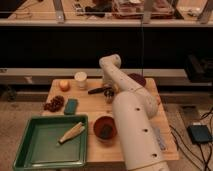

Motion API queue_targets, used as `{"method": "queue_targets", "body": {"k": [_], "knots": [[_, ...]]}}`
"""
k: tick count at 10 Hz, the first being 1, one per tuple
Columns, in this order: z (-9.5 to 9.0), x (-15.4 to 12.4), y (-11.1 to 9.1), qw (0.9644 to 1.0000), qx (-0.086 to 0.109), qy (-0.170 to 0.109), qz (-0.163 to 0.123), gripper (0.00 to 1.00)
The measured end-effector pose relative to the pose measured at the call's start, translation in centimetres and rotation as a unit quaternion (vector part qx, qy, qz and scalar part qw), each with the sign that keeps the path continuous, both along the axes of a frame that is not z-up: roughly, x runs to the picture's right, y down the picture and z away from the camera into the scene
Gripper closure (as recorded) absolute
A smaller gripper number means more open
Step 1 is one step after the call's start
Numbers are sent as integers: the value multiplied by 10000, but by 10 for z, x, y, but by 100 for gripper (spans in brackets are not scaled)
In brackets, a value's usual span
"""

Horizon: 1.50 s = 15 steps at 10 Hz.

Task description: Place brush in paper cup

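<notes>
Arm: a fat white cylindrical link dotted with small dark holes. It comes up from bottom centre-right and leans back-left over the table. It hooks over at a rounded elbow near the far edge, and the wrist drops straight down from there.

Gripper is low at the table surface, at the right end of the brush. Can't tell if it's apart or clamped, or whether it has the brush.

Brush is a slim, dark stick lying flat on the wood, running roughly left-right with a slight tilt. Paper cup is a plain cream cylinder standing upright, just behind and left of the brush and not touching it.

Table is light matte wood. Also on it:
- round orange fruit
- dark red grape-like cluster
- teal rectangular block
- reddish-brown round bowl with something dark inside
- green tray, rectangular with raised walls, holding a tan tapered item
</notes>
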<state>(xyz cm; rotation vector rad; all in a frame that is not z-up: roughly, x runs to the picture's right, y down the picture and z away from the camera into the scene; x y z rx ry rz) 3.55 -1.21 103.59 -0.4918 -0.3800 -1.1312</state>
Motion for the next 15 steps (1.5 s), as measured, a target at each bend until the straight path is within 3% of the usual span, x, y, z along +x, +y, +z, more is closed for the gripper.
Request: {"method": "queue_targets", "body": {"k": [2,3,6,8,12,15], "knots": [[-1,1,-1,10000,4,8,-2,94],[-2,0,-1,10000,-3,-4,0,98],[-6,-6,-4,9999,82,-76,83,100],[-23,-1,-25,9989,352,-158,266,100],[-72,0,-74,9926,902,-508,634,100],[-90,-1,-84,9884,1096,-740,742,100]]}}
